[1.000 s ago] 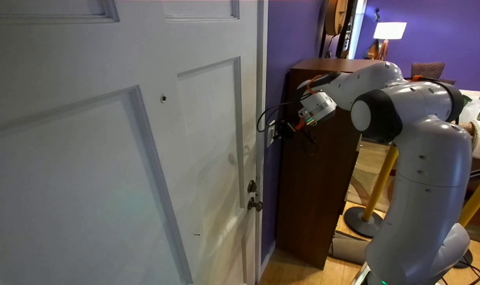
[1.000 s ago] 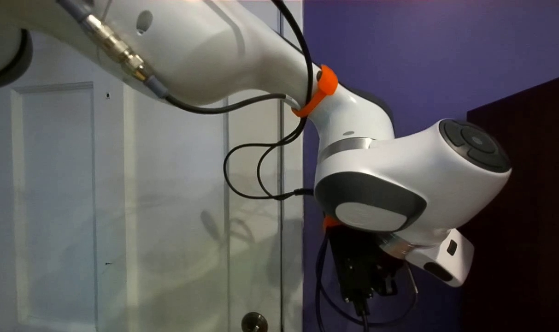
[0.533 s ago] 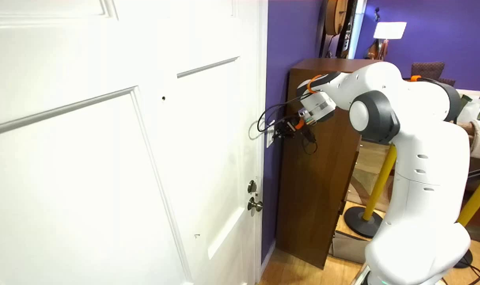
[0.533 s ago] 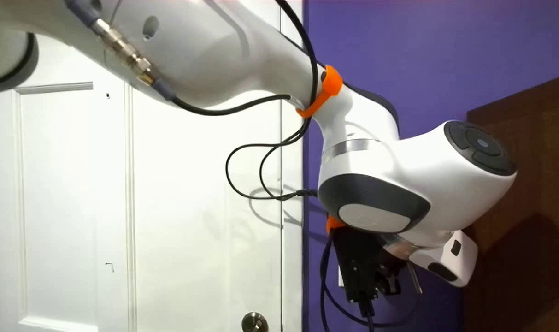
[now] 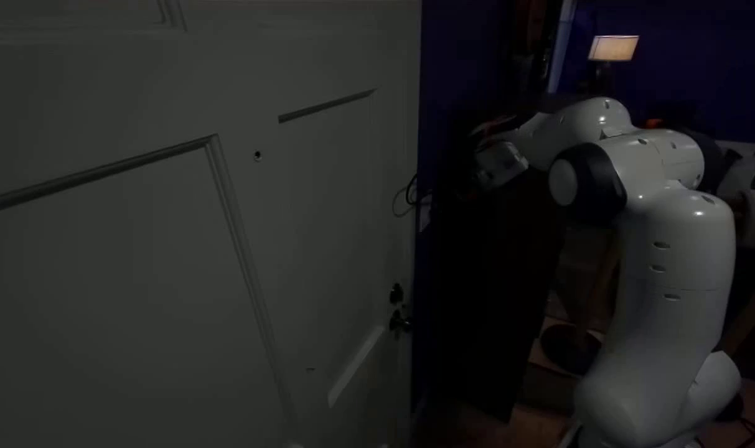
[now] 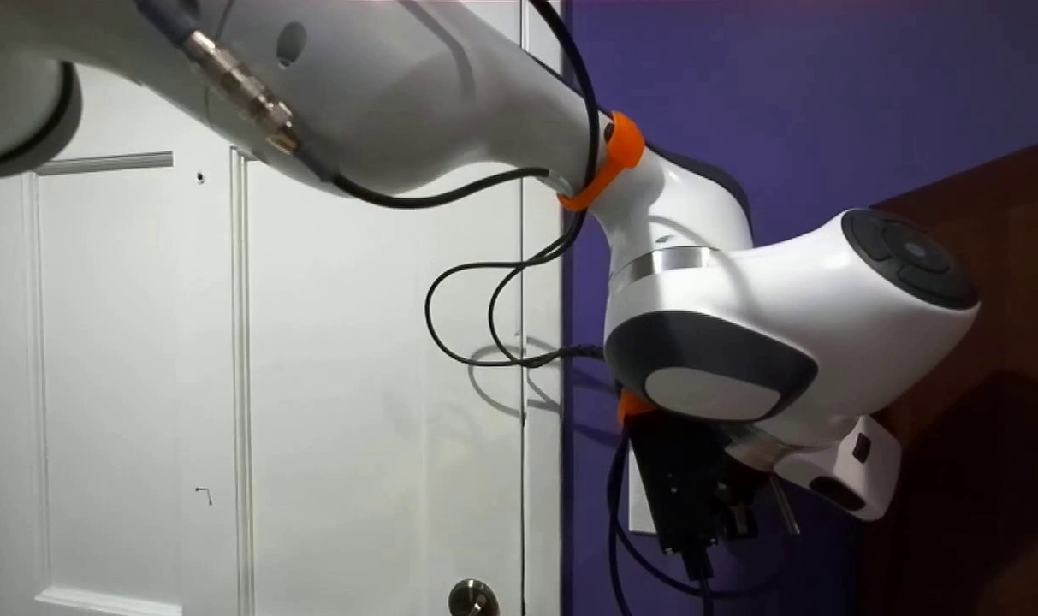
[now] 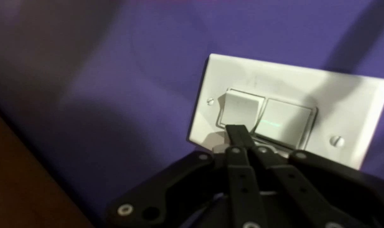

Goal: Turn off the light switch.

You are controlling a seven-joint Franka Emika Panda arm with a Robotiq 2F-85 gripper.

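The light switch (image 7: 334, 104) is a white wall plate with two rockers in the wrist view. The left rocker (image 7: 241, 107) and the right rocker (image 7: 283, 123) sit at different tilts. My gripper (image 7: 236, 127) is shut, its fingertips together with nothing between them. The tips overlap the lower edge of the left rocker; I cannot tell if they touch it. The fingers hide the plate's lower edge. In both exterior views the switch shows as a pale strip (image 5: 425, 214) (image 6: 641, 505), partly hidden by the gripper. The fingertips are hidden or too dark there.
A white panelled door (image 5: 327, 218) with a knob (image 5: 400, 321) stands beside the purple wall (image 6: 809, 111). A dark brown cabinet (image 6: 989, 257) is close to the wrist on the other side. A loose cable loop (image 6: 429, 316) hangs from the arm. A lit lamp (image 5: 614, 48) stands far back.
The scene was bright half a second ago and is now much darker in an exterior view, somewhat dimmer in an exterior view. The arm has shifted slightly right in the close exterior picture.
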